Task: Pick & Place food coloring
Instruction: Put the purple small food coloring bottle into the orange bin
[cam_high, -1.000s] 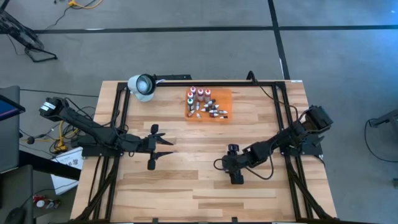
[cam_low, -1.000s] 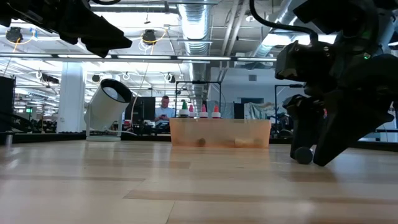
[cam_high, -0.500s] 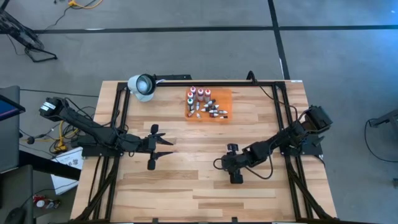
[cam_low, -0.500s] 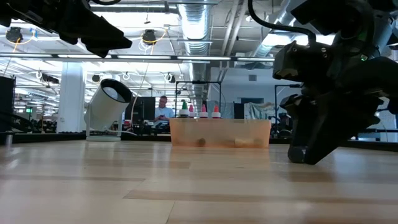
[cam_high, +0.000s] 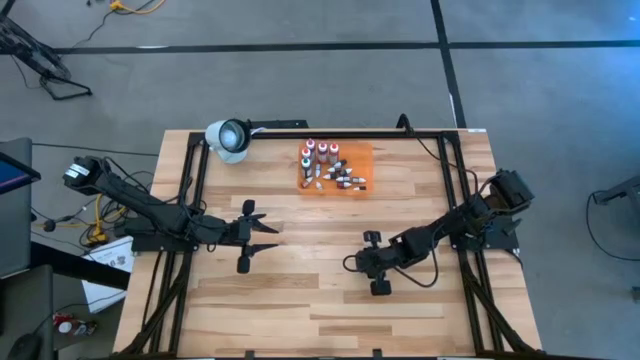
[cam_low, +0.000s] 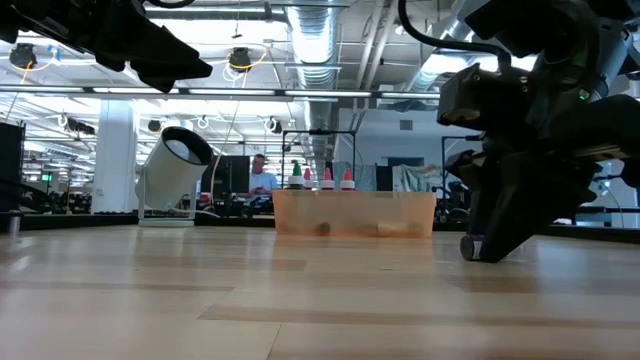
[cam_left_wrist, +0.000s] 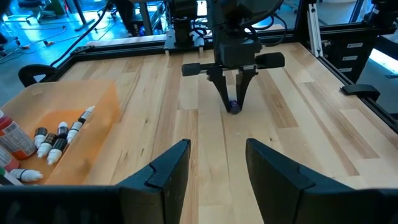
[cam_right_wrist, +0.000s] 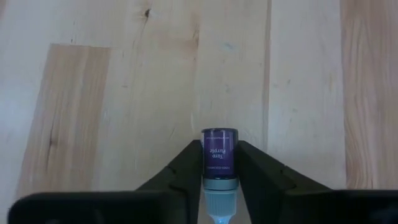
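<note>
Now | right gripper (cam_right_wrist: 217, 163) clamps purple dropper bottle (cam_right_wrist: 218, 158) | above table (cam_right_wrist: 124, 93)

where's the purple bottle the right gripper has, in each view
High view: hidden under the right gripper, low centre-right.
Low view: only a dark tip at the gripper's foot, right side; cannot tell more.
Left wrist view: purple bottle between the far gripper's fingers, upper centre.
Right wrist view: bottom centre, clamped.
Shared landmark: orange tray.

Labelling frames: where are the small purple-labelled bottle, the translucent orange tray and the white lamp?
Small purple-labelled bottle (cam_right_wrist: 218, 157), right wrist view, label.
Translucent orange tray (cam_low: 354, 212), low view, front wall.
White lamp (cam_high: 230, 137), high view, head.
</note>
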